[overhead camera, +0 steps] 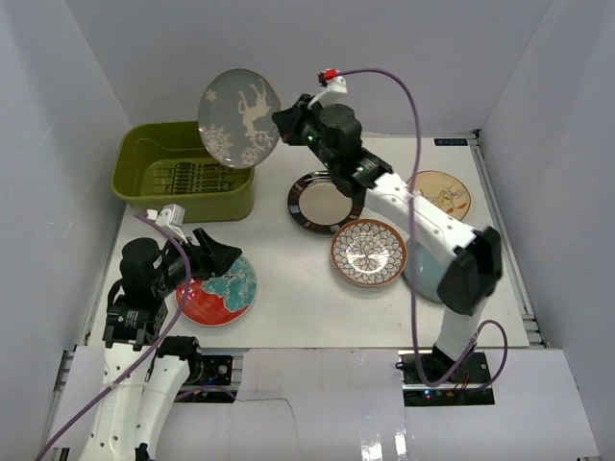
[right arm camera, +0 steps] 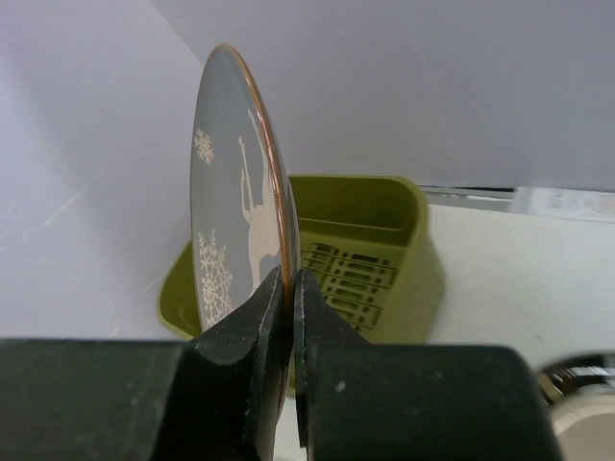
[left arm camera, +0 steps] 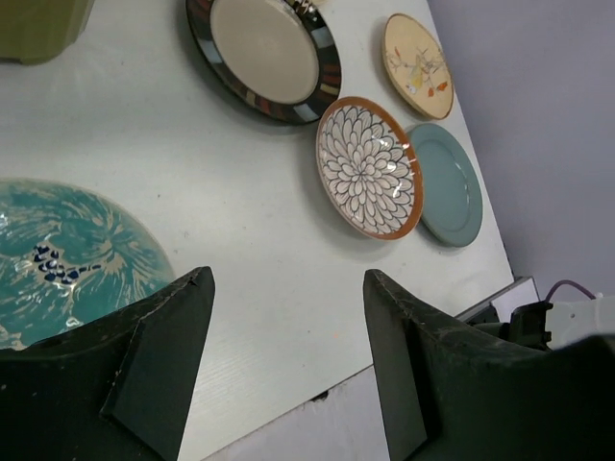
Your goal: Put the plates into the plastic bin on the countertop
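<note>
- We have the right gripper shut tight on the right rim of the grey plate. A flat dish gives two thin fingers nothing to hold but its edge.
- The plate stands on edge in the air, over the right end of the olive bin at the far left of the bench. We judge that it is held upright so it can go down past the flared rim without catching.
- We see only the slotted floor in the part of the bin that shows, so most of the task is still to do.
- Our left gripper hangs well above the edge of the red-and-teal plate, jaws apart with nothing between them. We read this as lining up to take that rim.
- The other plates lie flat and untouched: the black-rimmed plate, the floral plate just beside it, the light blue plate tucked under the floral one's edge, and the cream plate beyond.
- With so narrow a pinch, the grey plate could pivot between the fingers when it is lowered.
</note>
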Motion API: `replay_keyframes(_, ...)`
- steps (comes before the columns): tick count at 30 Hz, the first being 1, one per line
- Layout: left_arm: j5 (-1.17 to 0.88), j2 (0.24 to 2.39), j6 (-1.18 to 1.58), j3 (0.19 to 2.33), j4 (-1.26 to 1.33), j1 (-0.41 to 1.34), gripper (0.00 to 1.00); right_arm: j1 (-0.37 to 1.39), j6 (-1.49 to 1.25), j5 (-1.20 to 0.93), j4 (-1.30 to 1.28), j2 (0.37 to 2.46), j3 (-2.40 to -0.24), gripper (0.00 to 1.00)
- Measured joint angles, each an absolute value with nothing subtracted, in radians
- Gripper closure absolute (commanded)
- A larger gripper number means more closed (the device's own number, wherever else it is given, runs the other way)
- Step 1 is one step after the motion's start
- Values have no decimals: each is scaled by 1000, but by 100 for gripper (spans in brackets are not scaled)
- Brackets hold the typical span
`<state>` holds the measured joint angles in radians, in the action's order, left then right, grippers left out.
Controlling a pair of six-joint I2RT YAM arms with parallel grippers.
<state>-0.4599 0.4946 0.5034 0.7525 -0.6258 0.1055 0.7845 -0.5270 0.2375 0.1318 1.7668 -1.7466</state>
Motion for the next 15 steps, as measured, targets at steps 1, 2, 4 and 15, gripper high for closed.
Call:
replay_keyframes(1, -455, 496, 509, 738, -627, 111, 27, 786, -532, 220, 134, 1832, -1813, 92)
replay_keyframes(2, -451, 499, 514, 726, -626, 115, 26, 786, -537, 202, 134, 1893, -1875, 92)
replay_keyframes(4, -444, 508, 520, 711, -630, 124, 27, 788, -546, 172, 120, 2043, -2037, 92)
replay_keyframes(15, -333, 523, 521, 737, -632, 140, 27, 810, -492, 87, 159, 2486, -2317, 92)
